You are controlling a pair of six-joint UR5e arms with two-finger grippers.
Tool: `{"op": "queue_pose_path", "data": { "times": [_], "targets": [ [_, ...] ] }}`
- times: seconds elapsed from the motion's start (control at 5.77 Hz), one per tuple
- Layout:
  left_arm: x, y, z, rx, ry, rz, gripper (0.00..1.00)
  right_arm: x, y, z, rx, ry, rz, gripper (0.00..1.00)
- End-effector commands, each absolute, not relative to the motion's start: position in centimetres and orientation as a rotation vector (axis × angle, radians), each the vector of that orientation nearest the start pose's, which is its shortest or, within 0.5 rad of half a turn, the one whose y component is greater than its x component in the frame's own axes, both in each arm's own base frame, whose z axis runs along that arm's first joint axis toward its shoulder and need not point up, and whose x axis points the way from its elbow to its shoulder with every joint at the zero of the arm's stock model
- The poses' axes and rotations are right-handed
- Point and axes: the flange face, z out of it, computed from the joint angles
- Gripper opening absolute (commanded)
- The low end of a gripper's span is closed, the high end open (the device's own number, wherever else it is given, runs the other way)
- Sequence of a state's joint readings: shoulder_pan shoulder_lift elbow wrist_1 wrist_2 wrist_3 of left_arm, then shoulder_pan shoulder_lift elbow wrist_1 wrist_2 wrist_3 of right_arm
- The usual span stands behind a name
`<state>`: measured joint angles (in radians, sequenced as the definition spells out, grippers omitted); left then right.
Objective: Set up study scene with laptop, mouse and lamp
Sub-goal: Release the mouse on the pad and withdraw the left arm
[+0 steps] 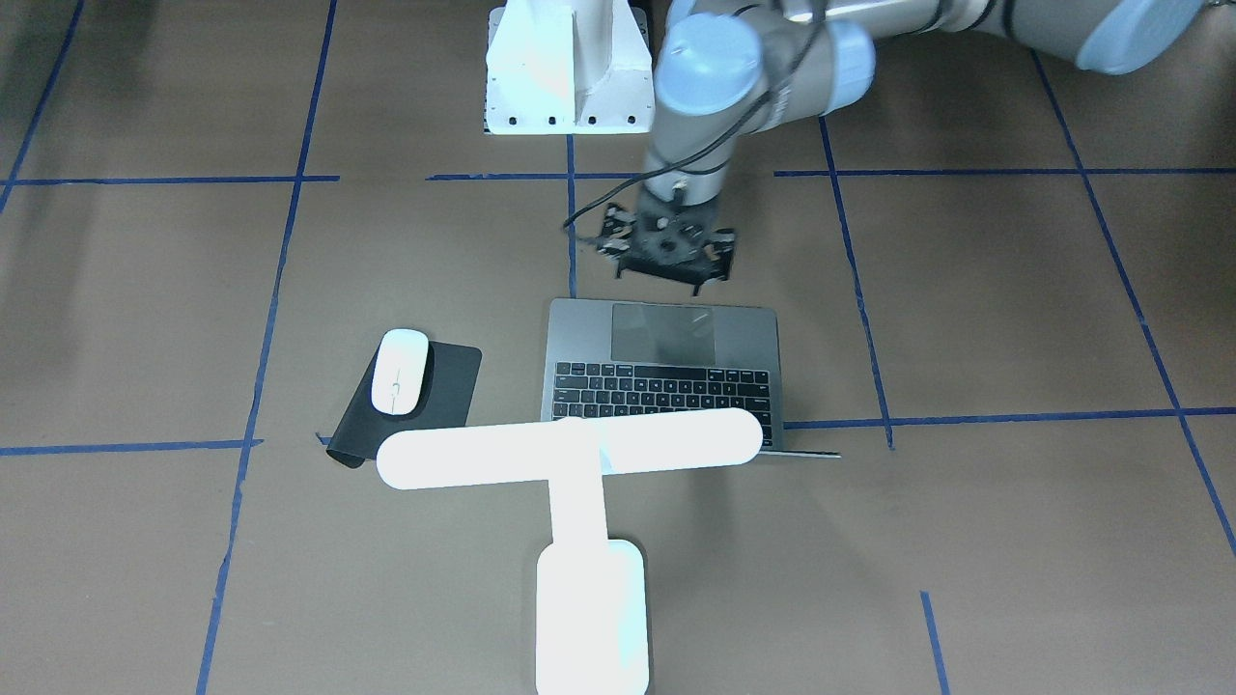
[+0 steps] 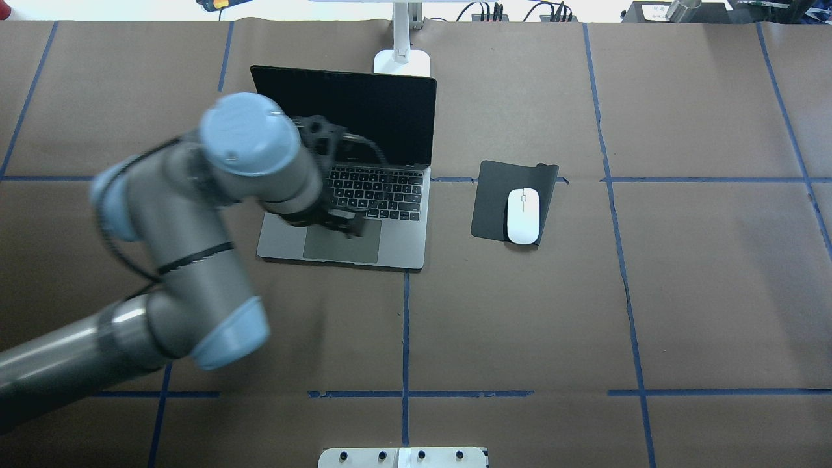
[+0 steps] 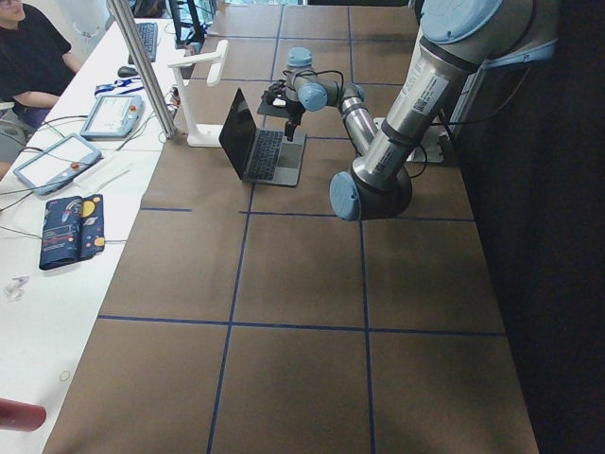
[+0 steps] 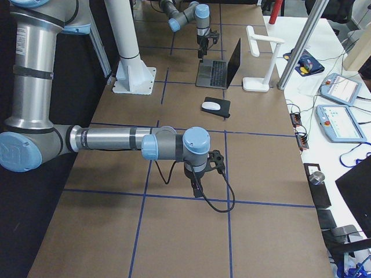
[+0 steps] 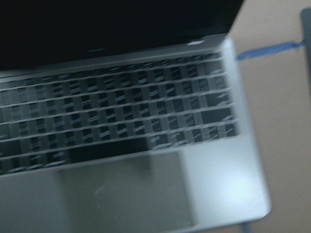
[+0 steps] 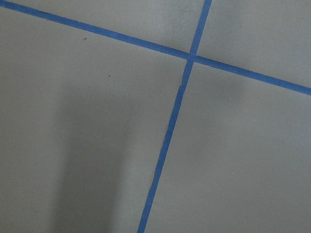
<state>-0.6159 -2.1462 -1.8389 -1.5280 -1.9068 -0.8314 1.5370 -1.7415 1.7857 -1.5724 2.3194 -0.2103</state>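
Observation:
The grey laptop (image 1: pixel 666 372) stands open at mid table, with its dark screen (image 2: pixel 364 117) upright. The white mouse (image 1: pixel 401 372) lies on a black mat and also shows in the overhead view (image 2: pixel 523 214). The glowing white lamp (image 1: pixel 579 454) stands behind the laptop, with its base (image 2: pixel 402 62) at the far edge. My left gripper (image 2: pixel 341 224) hovers over the laptop's trackpad (image 5: pixel 126 194), and it is open. My right gripper (image 4: pixel 198 190) hangs high over bare table far from these things, and it is open. No fingers show in either wrist view.
The black mat (image 2: pixel 494 201) lies on the laptop's right. A white bolted pedestal (image 1: pixel 565 68) stands at the robot's edge of the table. Blue tape lines (image 6: pixel 170 126) cross the brown tabletop. An operators' bench with tablets (image 3: pixel 57 161) and a seated person (image 3: pixel 28 57) runs along the far side.

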Motion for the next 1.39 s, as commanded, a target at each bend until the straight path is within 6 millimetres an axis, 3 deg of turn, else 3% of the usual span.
{"op": "queue_pose_path", "data": {
  "times": [0.0,0.17,0.35,0.52,0.69,0.87,1.21],
  "targets": [
    [33.7,-46.0,30.2,0.289,0.714,0.394,1.00,5.1,-42.2,63.9,0.085,-0.744,-0.220,1.00],
    [25.5,-48.9,35.2,0.254,0.712,0.415,1.00,5.1,-42.1,64.0,0.053,-0.748,-0.145,1.00],
    [17.2,-50.4,39.6,0.217,0.744,0.384,1.00,5.1,-42.4,63.7,0.042,-0.748,-0.102,1.00],
    [10.3,-51.2,45.0,0.213,0.698,0.395,1.00,5.1,-42.6,63.4,0.047,-0.751,-0.101,1.00],
    [5.1,-50.7,49.1,0.192,0.668,0.386,1.00,5.1,-42.6,63.4,0.047,-0.753,-0.103,1.00],
    [1.7,-48.0,52.8,0.130,0.682,0.313,1.00,5.0,-42.6,63.4,0.047,-0.753,-0.104,1.00],
    [-0.4,-43.4,60.0,0.003,0.680,0.241,1.00,5.0,-42.6,63.5,0.046,-0.753,-0.106,1.00]
  ]
}}
